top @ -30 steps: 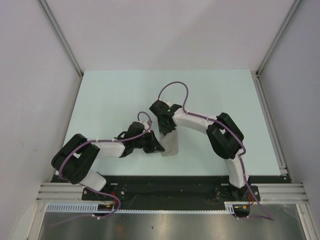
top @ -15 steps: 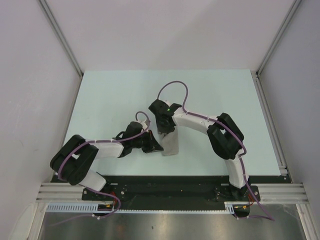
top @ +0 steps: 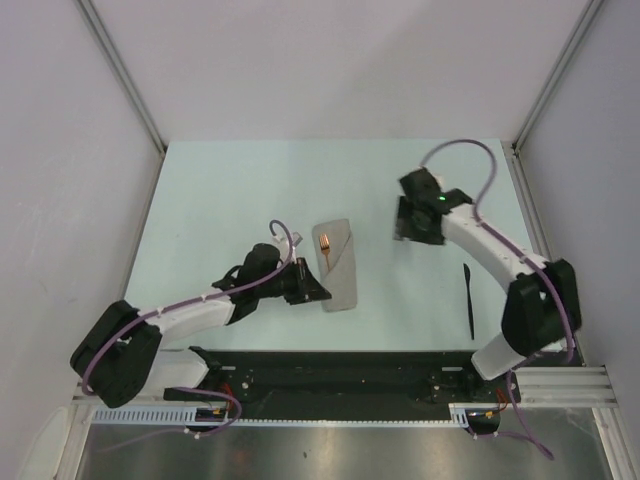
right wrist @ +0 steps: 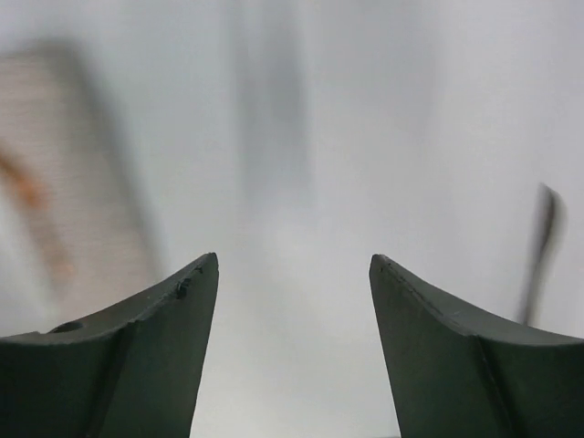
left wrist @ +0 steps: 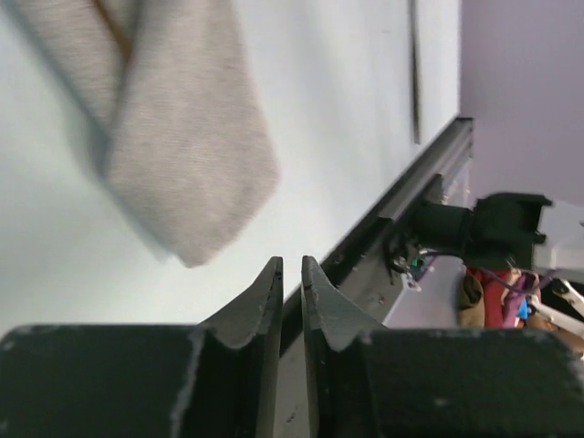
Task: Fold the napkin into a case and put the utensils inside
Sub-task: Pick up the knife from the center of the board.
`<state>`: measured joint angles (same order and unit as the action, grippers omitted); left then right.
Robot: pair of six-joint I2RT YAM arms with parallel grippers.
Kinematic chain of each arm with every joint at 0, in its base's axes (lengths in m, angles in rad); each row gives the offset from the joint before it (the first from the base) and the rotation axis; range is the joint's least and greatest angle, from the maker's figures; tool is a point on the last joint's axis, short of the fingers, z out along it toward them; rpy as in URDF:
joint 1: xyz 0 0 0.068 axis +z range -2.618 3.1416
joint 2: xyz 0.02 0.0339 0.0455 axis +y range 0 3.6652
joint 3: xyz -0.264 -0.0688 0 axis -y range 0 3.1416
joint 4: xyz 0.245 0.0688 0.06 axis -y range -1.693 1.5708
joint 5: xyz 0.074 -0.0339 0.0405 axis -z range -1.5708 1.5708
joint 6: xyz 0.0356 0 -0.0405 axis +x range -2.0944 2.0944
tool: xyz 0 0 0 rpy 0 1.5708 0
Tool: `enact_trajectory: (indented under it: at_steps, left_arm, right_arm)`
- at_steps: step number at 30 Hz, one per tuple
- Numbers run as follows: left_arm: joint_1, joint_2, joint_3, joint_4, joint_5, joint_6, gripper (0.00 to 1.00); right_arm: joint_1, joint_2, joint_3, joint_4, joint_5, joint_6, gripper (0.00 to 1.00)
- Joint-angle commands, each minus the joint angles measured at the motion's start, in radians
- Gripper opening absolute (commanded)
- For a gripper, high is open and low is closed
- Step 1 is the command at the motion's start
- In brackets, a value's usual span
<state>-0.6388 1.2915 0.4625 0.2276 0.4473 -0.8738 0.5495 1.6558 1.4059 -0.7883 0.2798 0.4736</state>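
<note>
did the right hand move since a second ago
Yes. The right hand has swung off the case, rightward and toward the table's far edge.

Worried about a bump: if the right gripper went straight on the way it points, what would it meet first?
Likely bare table. Between the right gripper's open jaws only table shows; the case lies off to one side, the black utensil to the other. Blur leaves depth unclear.
</note>
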Motion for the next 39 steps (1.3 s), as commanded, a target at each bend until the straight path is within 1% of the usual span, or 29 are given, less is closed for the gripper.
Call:
enact_trajectory:
  at_steps: [1,2,3,4,5,6,8,10,11,12,14,16,17,19,22,24,27,28,29,32,34,36,39]
  left_arm:
    - [-0.051,-0.119,0.005,-0.025,-0.016,0.030,0.20]
    - [-0.064,-0.132,0.011,-0.033,-0.013,0.032,0.22]
    - [-0.067,-0.139,0.014,-0.037,-0.010,0.039,0.22]
    - [-0.070,-0.149,0.018,-0.042,0.002,0.042,0.22]
    - [-0.073,-0.152,0.021,-0.043,0.011,0.044,0.24]
    - [-0.075,-0.153,0.022,-0.042,0.017,0.044,0.24]
    - [-0.078,-0.156,0.022,-0.036,0.039,0.041,0.25]
    - [-0.076,-0.159,0.022,-0.036,0.051,0.039,0.25]
    - [-0.078,-0.170,0.022,-0.039,0.056,0.038,0.25]
    - [-0.076,-0.178,0.022,-0.043,0.054,0.038,0.25]
    - [-0.078,-0.192,0.024,-0.051,0.053,0.042,0.26]
    - [-0.076,-0.193,0.024,-0.053,0.054,0.047,0.25]
    - [-0.076,-0.193,0.022,-0.050,0.057,0.047,0.24]
    - [-0.078,-0.184,0.021,-0.039,0.067,0.045,0.23]
    - [-0.076,-0.175,0.013,-0.019,0.080,0.038,0.22]
    - [-0.078,-0.175,0.016,-0.020,0.088,0.038,0.22]
    - [-0.075,-0.182,0.021,-0.034,0.084,0.048,0.22]
    - [-0.075,-0.184,0.024,-0.040,0.082,0.050,0.22]
    - [-0.075,-0.189,0.024,-0.042,0.082,0.052,0.22]
    - [-0.075,-0.199,0.027,-0.053,0.083,0.058,0.22]
    - [-0.075,-0.207,0.028,-0.062,0.080,0.061,0.22]
    - [-0.075,-0.212,0.025,-0.065,0.077,0.062,0.21]
    - [-0.076,-0.215,0.024,-0.065,0.077,0.059,0.21]
  right_arm:
    - [-0.232,-0.239,-0.301,-0.040,-0.008,-0.032,0.73]
    - [-0.282,-0.281,-0.399,-0.031,-0.023,-0.030,0.74]
    - [-0.359,-0.365,-0.448,-0.025,-0.060,-0.032,0.74]
    - [-0.393,-0.398,-0.488,-0.020,-0.080,-0.024,0.74]
    - [-0.399,-0.434,-0.519,-0.008,-0.071,-0.010,0.75]
    - [-0.392,-0.471,-0.510,-0.011,-0.017,-0.003,0.77]
    - [-0.436,-0.479,-0.507,-0.029,0.008,0.075,0.83]
    - [-0.532,-0.449,-0.551,-0.026,-0.045,0.100,0.81]
    - [-0.542,-0.433,-0.570,-0.016,-0.053,0.120,0.81]
    - [-0.574,-0.415,-0.593,0.000,-0.092,0.115,0.81]
    - [-0.588,-0.380,-0.614,0.039,-0.113,0.125,0.81]
    - [-0.588,-0.372,-0.660,0.081,-0.097,0.106,0.81]
    - [-0.592,-0.367,-0.677,0.119,-0.097,0.087,0.81]
    - [-0.596,-0.358,-0.702,0.141,-0.112,0.088,0.79]
    - [-0.602,-0.344,-0.734,0.188,-0.120,0.094,0.74]
    - [-0.603,-0.321,-0.739,0.190,-0.096,0.095,0.69]
    - [-0.608,-0.297,-0.737,0.201,-0.096,0.097,0.67]
    - [-0.606,-0.289,-0.737,0.205,-0.096,0.094,0.66]
    - [-0.608,-0.277,-0.731,0.205,-0.102,0.092,0.63]
    - [-0.611,-0.266,-0.722,0.202,-0.083,0.085,0.61]
    - [-0.609,-0.249,-0.723,0.213,-0.109,0.080,0.51]
    - [-0.609,-0.225,-0.742,0.224,-0.139,0.086,0.45]
    - [-0.576,-0.208,-0.774,0.257,-0.163,0.114,0.33]
